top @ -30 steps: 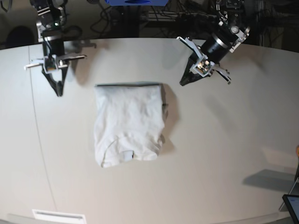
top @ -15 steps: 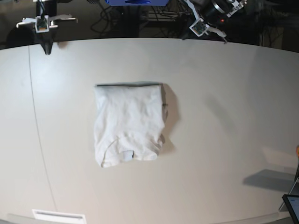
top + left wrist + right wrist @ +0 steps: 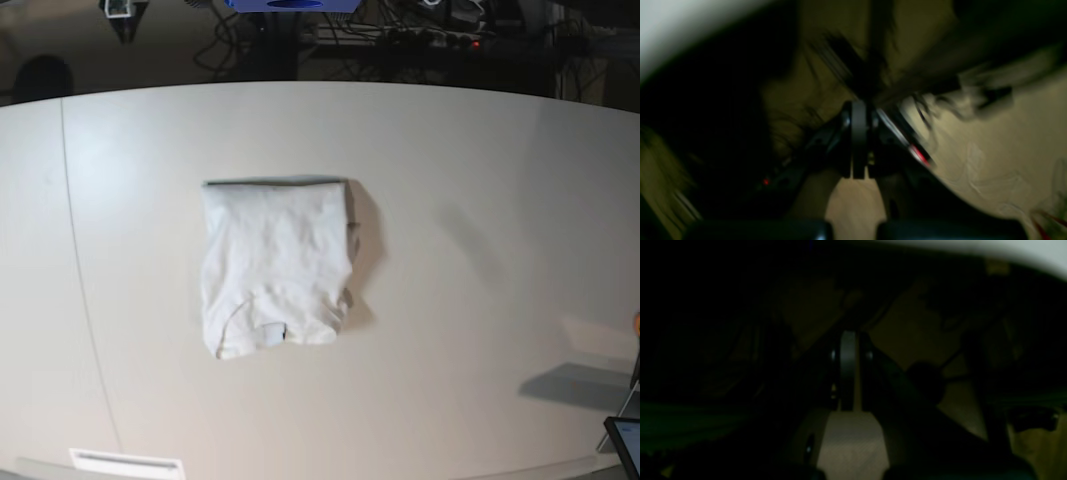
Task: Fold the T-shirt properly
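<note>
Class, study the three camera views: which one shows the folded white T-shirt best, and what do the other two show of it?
The base view. It looks down on the whole T-shirt, lying folded in a compact rectangle on the table, neck label toward the near edge. Neither wrist view shows the shirt: both are dark and blurred, pointing off the table.

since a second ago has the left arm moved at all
Yes. It was over the table right of the T-shirt; it has lifted back past the far edge and out of the base view.

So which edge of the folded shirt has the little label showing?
The T-shirt shows its small label at the edge nearest the camera, beside the curved collar seam; the far edge is one straight, plain fold.
</note>
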### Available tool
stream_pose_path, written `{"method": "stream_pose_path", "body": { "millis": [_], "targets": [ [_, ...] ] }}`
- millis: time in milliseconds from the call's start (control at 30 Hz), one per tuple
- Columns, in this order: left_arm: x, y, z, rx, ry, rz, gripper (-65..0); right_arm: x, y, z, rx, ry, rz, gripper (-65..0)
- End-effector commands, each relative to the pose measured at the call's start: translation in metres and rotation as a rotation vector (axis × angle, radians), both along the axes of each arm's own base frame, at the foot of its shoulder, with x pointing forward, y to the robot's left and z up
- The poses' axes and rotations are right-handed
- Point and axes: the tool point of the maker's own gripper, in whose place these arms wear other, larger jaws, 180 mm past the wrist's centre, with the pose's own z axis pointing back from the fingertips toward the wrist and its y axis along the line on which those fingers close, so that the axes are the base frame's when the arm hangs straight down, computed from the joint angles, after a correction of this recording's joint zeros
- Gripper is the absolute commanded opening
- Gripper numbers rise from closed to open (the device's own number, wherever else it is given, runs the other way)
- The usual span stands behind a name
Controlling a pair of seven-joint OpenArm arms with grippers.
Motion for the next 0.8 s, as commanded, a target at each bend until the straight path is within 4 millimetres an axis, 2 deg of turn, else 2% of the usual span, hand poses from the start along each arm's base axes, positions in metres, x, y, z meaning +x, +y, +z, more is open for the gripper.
{"method": "stream_pose_path", "body": {
  "millis": [0, 67, 167, 200, 267, 333, 400, 467, 567, 667, 767],
  "targets": [
    [0.000, -0.002, -0.007, -0.019, 0.005, 0.043, -65.0, -0.003, -0.006, -0.008, -0.020, 0.013, 0.003, -61.5],
    [-0.007, 0.002, -0.038, -0.004, 0.082, 0.086, -65.0, -0.016, 0.009, -0.040, 0.005, 0.106, 0.038, -61.5],
    [-0.017, -0.007, -0.083, 0.017, 0.225, 0.091, -65.0, -0.027, 0.033, -0.084, 0.032, 0.246, 0.116, -61.5],
    [-0.022, -0.011, -0.099, 0.027, 0.292, 0.085, -65.0, -0.036, 0.042, -0.102, 0.036, 0.323, 0.159, -61.5],
    [-0.023, -0.014, -0.127, 0.055, 0.399, 0.069, -65.0, -0.038, 0.067, -0.129, 0.047, 0.426, 0.233, -61.5],
    [-0.029, -0.021, -0.150, 0.054, 0.497, 0.081, -65.0, -0.040, 0.075, -0.148, 0.033, 0.523, 0.249, -61.4],
    [-0.031, -0.026, -0.168, 0.038, 0.574, 0.106, -65.0, -0.036, 0.087, -0.161, 0.035, 0.590, 0.233, -61.4],
    [-0.038, -0.030, -0.181, 0.024, 0.657, 0.125, -65.0, -0.024, 0.086, -0.169, 0.017, 0.639, 0.220, -61.4],
    [-0.037, -0.037, -0.193, 0.003, 0.758, 0.148, -65.0, -0.008, 0.087, -0.178, -0.003, 0.733, 0.194, -61.4],
    [-0.014, -0.045, -0.199, 0.010, 0.753, 0.167, -65.0, 0.010, 0.080, -0.183, -0.025, 0.812, 0.168, -61.4],
    [0.009, -0.032, -0.207, 0.106, 0.693, 0.220, -65.0, 0.016, 0.086, -0.185, 0.021, 0.904, 0.190, -61.4]
  ]
}}
